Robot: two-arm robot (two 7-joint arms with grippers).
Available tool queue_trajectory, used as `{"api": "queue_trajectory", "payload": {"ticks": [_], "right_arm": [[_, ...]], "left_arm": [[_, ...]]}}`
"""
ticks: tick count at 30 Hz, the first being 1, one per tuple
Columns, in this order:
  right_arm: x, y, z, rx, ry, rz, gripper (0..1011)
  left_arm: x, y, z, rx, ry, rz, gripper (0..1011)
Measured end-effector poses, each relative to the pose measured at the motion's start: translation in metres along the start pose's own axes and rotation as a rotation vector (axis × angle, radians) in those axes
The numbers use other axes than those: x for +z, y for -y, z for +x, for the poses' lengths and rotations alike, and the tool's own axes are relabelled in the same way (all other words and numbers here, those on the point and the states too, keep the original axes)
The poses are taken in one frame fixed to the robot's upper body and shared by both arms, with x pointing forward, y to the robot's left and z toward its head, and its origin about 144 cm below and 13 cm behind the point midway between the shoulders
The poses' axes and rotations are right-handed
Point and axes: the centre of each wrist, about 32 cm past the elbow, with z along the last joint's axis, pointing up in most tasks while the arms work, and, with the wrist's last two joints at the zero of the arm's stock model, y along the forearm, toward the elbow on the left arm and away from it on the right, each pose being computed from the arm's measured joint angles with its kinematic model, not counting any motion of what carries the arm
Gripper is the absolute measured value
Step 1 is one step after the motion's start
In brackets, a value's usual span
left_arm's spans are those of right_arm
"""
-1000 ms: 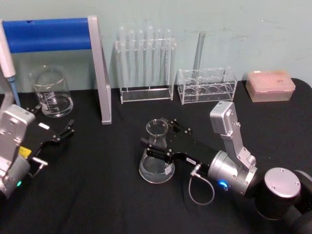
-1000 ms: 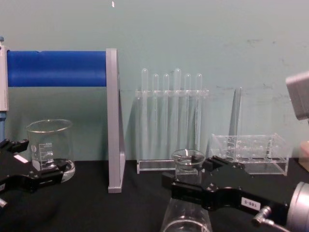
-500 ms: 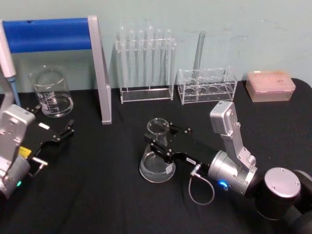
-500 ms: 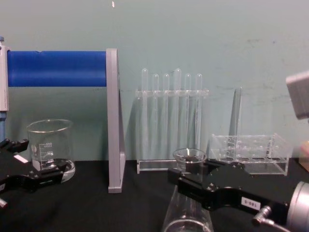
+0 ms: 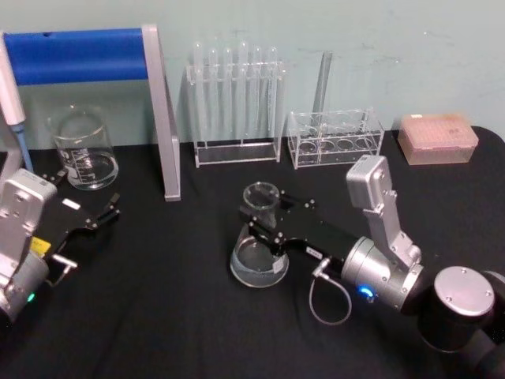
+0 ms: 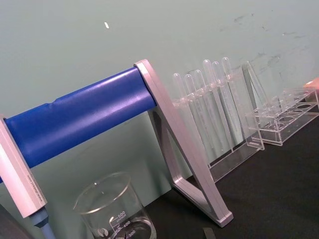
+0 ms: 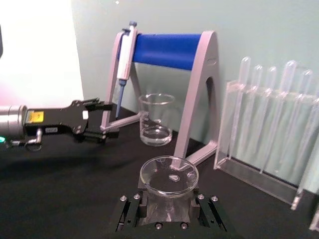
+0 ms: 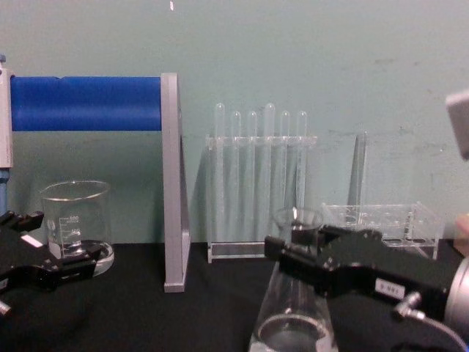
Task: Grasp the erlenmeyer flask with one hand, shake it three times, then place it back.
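Head view: erlenmeyer flask [image 5: 254, 267] in right gripper [image 5: 265, 220]

Graduations showing on the beaker [image 6: 112, 209], 400 and 300 reading faintly, white label [image 8: 387, 288] sitting on the right gripper [image 8: 293, 246], yellow sticker [image 7: 35, 117] sitting on the left gripper [image 7: 107, 120], both carrying print too small to read.
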Motion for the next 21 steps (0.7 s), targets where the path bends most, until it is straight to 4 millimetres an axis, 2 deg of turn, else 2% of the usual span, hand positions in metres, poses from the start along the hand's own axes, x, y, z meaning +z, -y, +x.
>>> {"api": "queue_trajectory", "payload": {"ticks": [13, 21], "right_arm": [[0.048, 0.014, 0.001, -0.078, 0.061, 0.058, 450], [0.054, 0.016, -0.001, -0.088, 0.072, 0.068, 450]], "left_arm": [[0.0, 0.0, 0.0, 0.0, 0.0, 0.0, 1001], [0.0, 0.0, 0.0, 0.0, 0.0, 0.0, 1001]]}}
